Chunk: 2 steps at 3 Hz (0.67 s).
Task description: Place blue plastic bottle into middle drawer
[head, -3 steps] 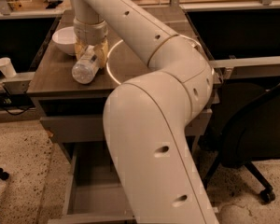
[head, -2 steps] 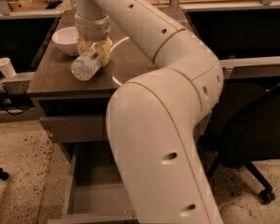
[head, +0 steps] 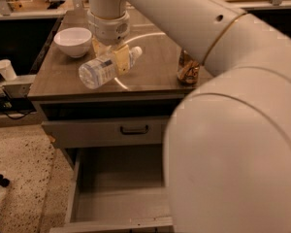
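Gripper [head: 112, 57] was clamped around the blue plastic bottle [head: 96, 72], which lay sideways over the cabinet top's [head: 153, 69] front edge with its cap pointing up-right. Middle drawer [head: 121, 207] sat wide open below.

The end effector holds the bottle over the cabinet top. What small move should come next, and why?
Probably carry it toward the camera, past the cabinet's front edge. The end effector is shut on the blue plastic bottle, which hangs tilted over the cabinet top, while the open middle drawer lies lower and farther forward, its floor bare.
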Tool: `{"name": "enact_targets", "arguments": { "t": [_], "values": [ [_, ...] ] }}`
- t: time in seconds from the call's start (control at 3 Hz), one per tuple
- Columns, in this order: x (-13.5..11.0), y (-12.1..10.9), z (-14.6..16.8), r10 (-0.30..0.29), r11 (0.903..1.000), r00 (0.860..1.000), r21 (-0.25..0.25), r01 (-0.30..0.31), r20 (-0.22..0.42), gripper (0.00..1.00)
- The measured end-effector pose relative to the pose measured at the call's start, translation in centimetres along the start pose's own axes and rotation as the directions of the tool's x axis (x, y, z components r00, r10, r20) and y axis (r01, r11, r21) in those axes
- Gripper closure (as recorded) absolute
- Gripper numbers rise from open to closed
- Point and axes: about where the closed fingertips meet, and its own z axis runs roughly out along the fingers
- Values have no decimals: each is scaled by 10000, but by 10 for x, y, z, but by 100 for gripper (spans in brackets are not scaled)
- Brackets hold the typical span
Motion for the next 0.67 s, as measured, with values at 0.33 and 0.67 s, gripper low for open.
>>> {"name": "enact_targets", "arguments": {
  "t": [0.33, 0.67],
  "values": [
    [-25, 40, 10, 1393, 9889, 9902, -526, -1392, -5, 100],
    [-29, 54, 37, 2098, 9714, 9776, -1099, -2105, -181, 100]
  ]
}}
